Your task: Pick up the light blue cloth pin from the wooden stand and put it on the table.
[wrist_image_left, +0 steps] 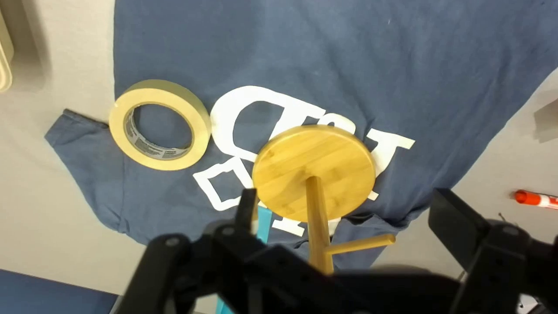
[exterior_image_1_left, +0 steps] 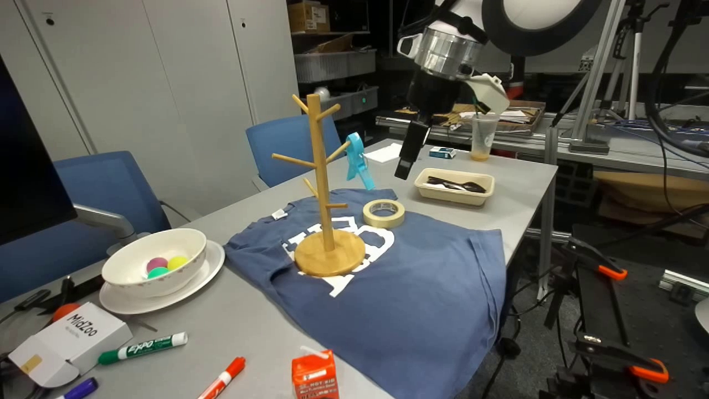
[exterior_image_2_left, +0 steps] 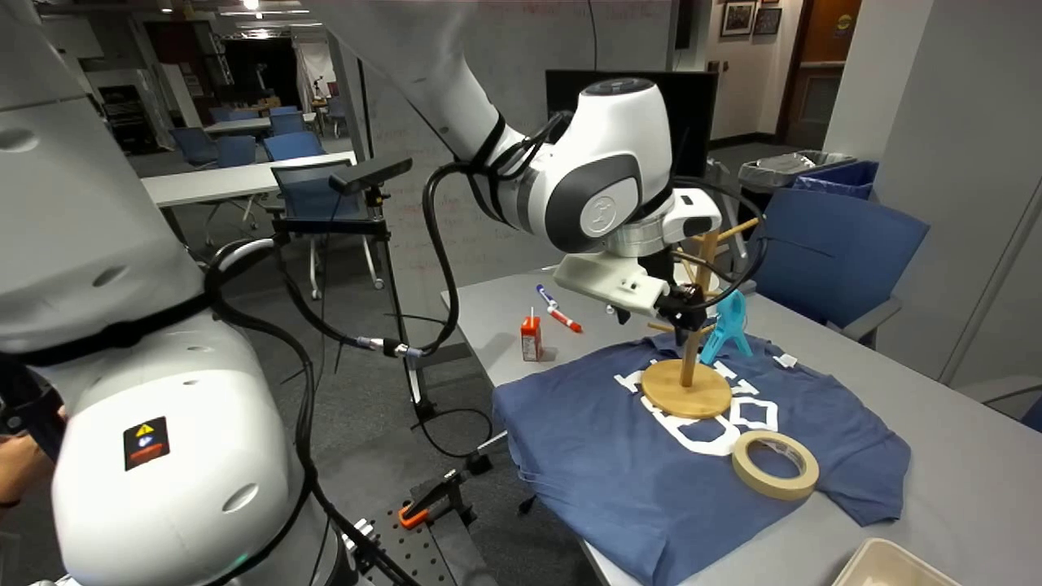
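Note:
The light blue cloth pin (exterior_image_1_left: 358,159) hangs on an upper peg of the wooden stand (exterior_image_1_left: 320,177). It also shows in an exterior view (exterior_image_2_left: 727,324) behind the post. In the wrist view a sliver of the pin (wrist_image_left: 263,223) shows beside the left finger; the rest is hidden by the gripper. The stand (wrist_image_left: 314,161) is upright, its round base on a dark blue T-shirt on the grey table (exterior_image_1_left: 249,343). My gripper (wrist_image_left: 345,192) is open and empty, its fingers wide apart with the stand's post between them in the wrist view. It also shows in an exterior view (exterior_image_1_left: 404,169).
The T-shirt (exterior_image_1_left: 432,277) carries a tape roll (exterior_image_1_left: 384,213) near the stand. A cream tray (exterior_image_1_left: 454,187) with black cutlery and a plastic cup (exterior_image_1_left: 483,136) stand behind. A bowl (exterior_image_1_left: 155,260) on a plate, markers and a red carton (exterior_image_1_left: 314,374) lie around. Other pegs stick out from the post.

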{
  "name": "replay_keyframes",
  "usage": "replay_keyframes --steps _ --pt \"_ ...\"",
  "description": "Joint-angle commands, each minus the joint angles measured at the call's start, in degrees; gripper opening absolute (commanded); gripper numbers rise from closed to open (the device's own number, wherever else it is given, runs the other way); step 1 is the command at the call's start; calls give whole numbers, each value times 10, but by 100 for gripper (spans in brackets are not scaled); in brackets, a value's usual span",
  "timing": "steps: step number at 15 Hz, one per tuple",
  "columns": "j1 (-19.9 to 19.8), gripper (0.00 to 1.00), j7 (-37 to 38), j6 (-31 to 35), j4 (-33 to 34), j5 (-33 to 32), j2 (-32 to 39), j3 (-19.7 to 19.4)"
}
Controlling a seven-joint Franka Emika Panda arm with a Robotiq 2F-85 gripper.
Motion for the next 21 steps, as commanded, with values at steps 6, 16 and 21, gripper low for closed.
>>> replay_keyframes --steps 6,16,21 --pt "-23 100 41 52 -7 -18 20 9" --pt "-22 100 108 293 4 -23 127 -15" --pt "-8 100 93 375 15 3 172 -19"
